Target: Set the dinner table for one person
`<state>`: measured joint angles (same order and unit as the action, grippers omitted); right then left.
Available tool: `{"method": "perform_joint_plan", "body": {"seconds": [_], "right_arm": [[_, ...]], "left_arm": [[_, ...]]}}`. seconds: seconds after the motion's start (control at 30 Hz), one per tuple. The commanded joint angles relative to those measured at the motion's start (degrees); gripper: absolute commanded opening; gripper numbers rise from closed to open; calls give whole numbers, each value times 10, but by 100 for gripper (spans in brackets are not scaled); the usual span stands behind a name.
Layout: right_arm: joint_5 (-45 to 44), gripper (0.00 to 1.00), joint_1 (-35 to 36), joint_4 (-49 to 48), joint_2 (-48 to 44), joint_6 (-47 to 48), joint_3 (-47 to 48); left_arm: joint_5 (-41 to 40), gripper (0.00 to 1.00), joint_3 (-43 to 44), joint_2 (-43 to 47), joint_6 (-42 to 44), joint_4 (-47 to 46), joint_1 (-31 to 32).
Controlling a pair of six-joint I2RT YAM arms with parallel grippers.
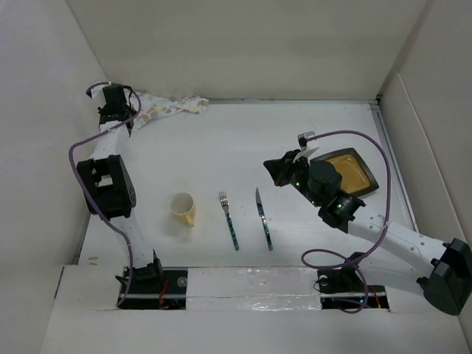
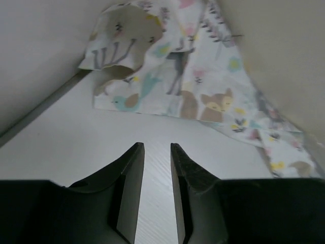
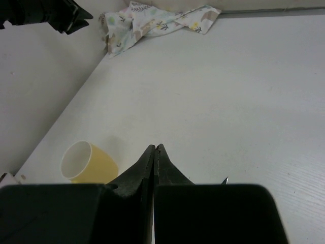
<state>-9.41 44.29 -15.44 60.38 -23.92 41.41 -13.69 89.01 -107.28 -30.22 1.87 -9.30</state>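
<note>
Dinner table filled workspace ahead of arm bases. Yellow cup, fork, knife lay near front edge; plate at right; patterned cloth bunched in far-left corner. Left gripper narrowly parted, empty, near cloth. Right gripper closed, empty.

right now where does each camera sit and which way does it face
top external: above and behind, looking down on the table; left arm and right arm show
left wrist: far-left corner, facing the cloth; left gripper open
right wrist: by the plate, faces left across the table toward cup and cloth; right gripper shut
shared: all three see the cloth
</note>
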Motion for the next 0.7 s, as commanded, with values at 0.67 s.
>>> {"method": "perform_joint_plan", "body": {"seconds": [0.67], "right_arm": [[44,0,-2,-34,96,26,36]], "left_arm": [[-3,56,351,-336,40,185,-78]]}}
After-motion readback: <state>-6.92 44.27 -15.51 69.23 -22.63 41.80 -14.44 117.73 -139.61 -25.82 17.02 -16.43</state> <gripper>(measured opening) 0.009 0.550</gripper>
